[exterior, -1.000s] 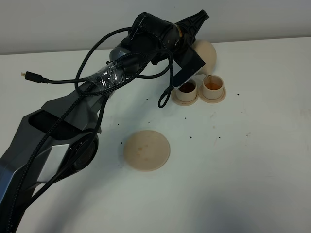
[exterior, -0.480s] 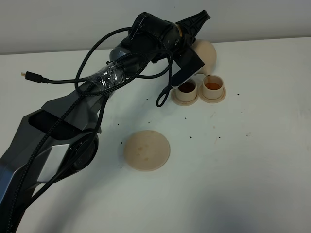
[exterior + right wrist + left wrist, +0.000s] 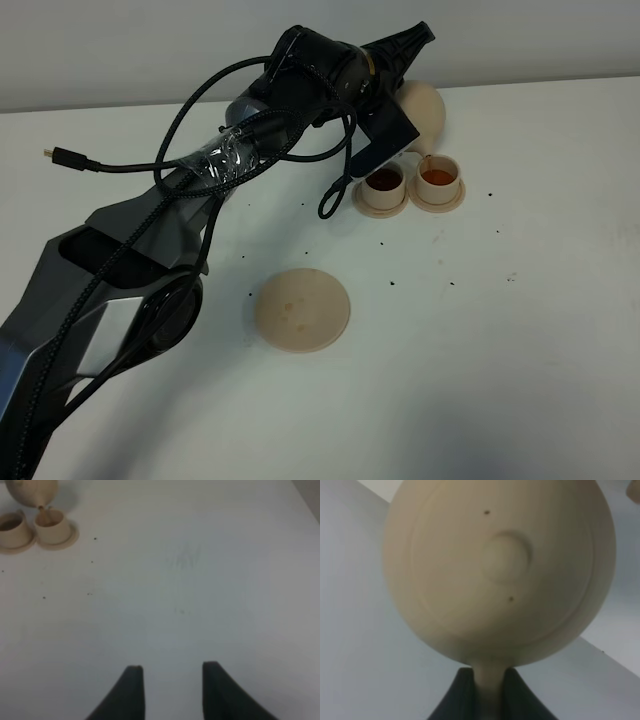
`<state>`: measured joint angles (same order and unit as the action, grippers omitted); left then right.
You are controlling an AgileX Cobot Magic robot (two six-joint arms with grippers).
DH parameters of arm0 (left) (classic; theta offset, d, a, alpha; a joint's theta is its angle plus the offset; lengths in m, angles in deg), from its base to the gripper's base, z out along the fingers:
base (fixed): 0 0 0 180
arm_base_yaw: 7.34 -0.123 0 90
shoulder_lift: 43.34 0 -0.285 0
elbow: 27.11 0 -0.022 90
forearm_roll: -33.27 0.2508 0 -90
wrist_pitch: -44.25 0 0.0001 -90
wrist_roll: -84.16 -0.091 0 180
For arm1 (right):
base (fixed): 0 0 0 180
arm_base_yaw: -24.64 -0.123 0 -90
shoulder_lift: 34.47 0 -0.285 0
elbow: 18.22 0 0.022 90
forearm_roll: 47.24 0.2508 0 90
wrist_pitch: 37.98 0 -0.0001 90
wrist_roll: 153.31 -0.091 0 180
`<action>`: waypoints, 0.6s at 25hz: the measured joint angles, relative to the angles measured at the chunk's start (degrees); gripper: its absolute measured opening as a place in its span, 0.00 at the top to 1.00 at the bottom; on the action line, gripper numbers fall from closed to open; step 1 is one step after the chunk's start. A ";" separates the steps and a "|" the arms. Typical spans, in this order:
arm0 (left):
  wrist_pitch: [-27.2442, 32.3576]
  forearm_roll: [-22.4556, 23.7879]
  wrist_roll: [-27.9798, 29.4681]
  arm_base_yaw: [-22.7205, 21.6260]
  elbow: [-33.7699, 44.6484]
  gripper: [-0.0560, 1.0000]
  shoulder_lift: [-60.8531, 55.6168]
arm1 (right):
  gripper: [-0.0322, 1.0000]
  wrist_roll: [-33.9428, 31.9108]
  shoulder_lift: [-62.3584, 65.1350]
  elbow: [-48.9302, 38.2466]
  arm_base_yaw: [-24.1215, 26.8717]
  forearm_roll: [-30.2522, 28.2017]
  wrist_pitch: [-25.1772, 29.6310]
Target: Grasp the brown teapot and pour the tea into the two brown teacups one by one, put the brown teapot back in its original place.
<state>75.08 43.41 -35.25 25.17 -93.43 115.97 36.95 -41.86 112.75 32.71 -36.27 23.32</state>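
Observation:
My left gripper (image 3: 398,62) is shut on the handle of the brown teapot (image 3: 423,112) and holds it tipped over the two brown teacups. Tea runs from its spout into the right cup (image 3: 438,178). The left cup (image 3: 384,185) holds dark tea. Both cups stand on small saucers. In the left wrist view the teapot's lid (image 3: 502,560) fills the frame, with its handle clamped at my left gripper (image 3: 488,690). The teapot's flat round saucer (image 3: 302,309) lies bare at the table's middle. My right gripper (image 3: 172,690) is open and empty over bare table; the teapot (image 3: 31,492) and cups show far off.
A black cable with a plug end (image 3: 62,155) hangs from my left arm above the white table. Small dark specks dot the table around the cups. The table's back edge meets a grey wall behind the teapot.
Almost nothing has moved. The teapot stays tipped over the right cup with tea still running, and the hanging cable loop has swung slightly left.

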 joint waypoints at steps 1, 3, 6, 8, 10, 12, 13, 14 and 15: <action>0.00 0.00 -0.05 0.12 0.00 0.81 0.00 | 0.67 0.00 0.00 0.00 0.00 0.00 0.00; -0.06 -0.05 -0.05 0.39 0.00 0.81 0.00 | 0.67 0.00 0.00 0.00 0.00 0.00 0.00; -0.18 -0.18 -0.05 0.46 0.00 0.81 0.00 | 0.67 0.00 0.00 0.00 0.00 0.00 0.00; -0.40 -0.18 -0.12 0.46 0.00 0.81 0.00 | 0.67 0.00 0.00 0.00 0.00 0.00 0.00; -0.72 -0.18 -0.29 0.46 0.00 0.81 0.00 | 0.67 0.00 0.00 0.00 0.00 0.00 0.00; -1.09 -0.18 -0.29 0.50 0.00 0.81 0.00 | 0.67 0.00 0.00 0.00 0.00 0.00 0.00; -1.31 -0.18 -0.29 0.50 0.00 0.81 0.00 | 0.67 0.00 0.00 0.00 0.00 0.00 0.00; -1.53 -0.18 -0.29 0.56 0.00 0.81 0.00 | 0.67 0.00 0.00 0.00 0.00 0.00 0.00; -1.76 -0.12 -0.33 0.69 0.00 0.81 0.00 | 0.67 0.00 0.00 0.00 0.00 0.00 0.00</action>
<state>73.31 43.29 -35.58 25.86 -93.43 115.97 36.95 -41.86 112.75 32.71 -36.27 23.32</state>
